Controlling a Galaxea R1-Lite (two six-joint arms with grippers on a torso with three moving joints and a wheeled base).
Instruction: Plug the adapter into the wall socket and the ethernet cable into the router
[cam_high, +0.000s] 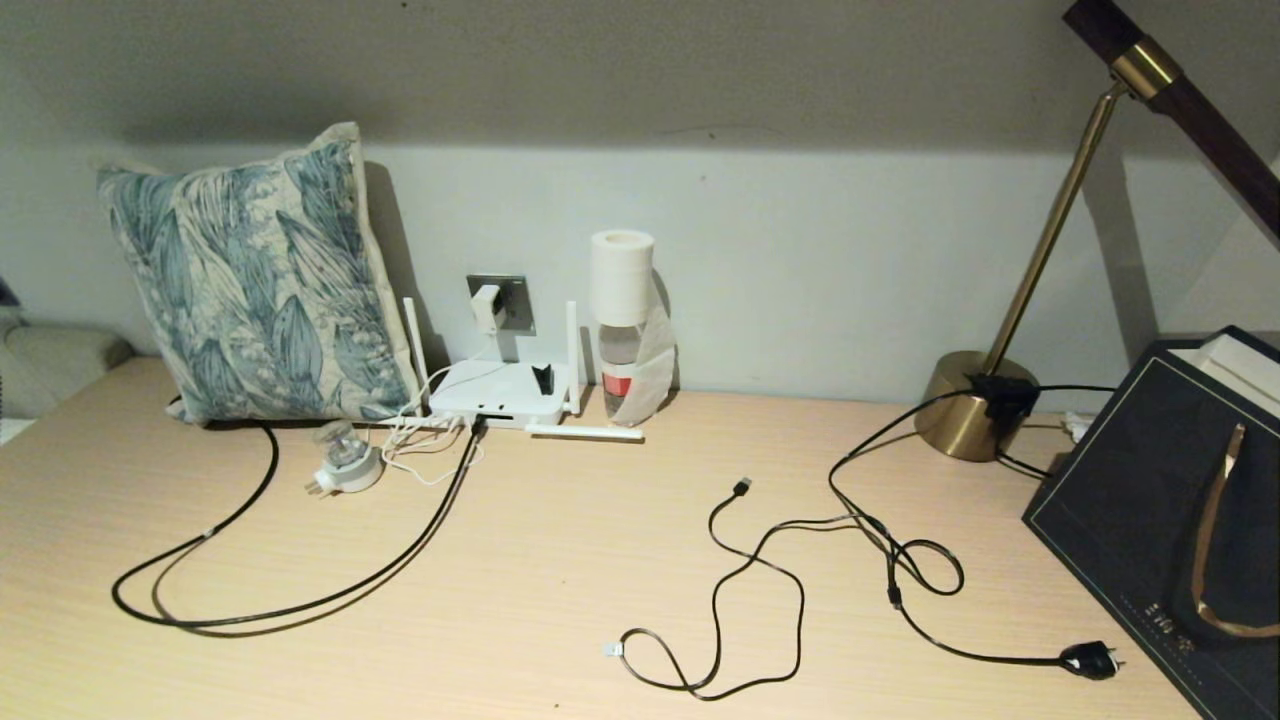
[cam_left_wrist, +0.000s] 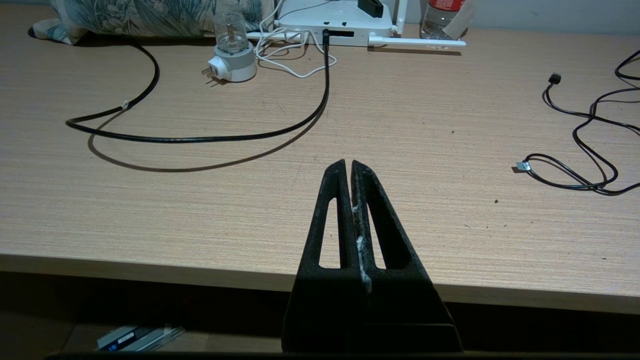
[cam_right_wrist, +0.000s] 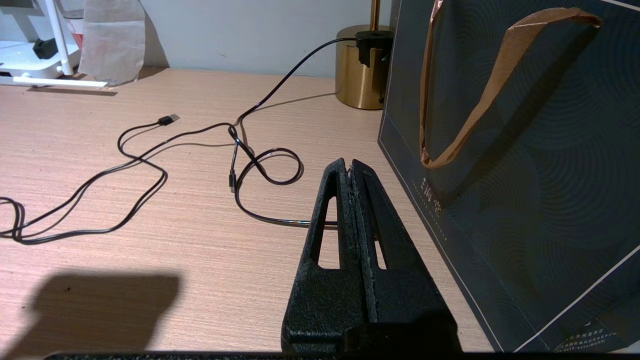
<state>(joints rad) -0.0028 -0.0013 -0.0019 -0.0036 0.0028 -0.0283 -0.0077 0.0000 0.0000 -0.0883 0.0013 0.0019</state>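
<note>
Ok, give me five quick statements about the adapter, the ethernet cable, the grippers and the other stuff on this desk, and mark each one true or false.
1. The adapter sits on the wall socket. True.
2. The ethernet cable lies loose, its end far from the router. False: its end meets the router's front edge.
3. The left gripper is shut and holds nothing. True.
4. The right gripper grips the USB cable. False: it is shut on nothing, and that cable lies apart on the desk.
5. The lamp's black plug is in the wall socket. False: it lies on the desk near the dark gift bag.
</note>
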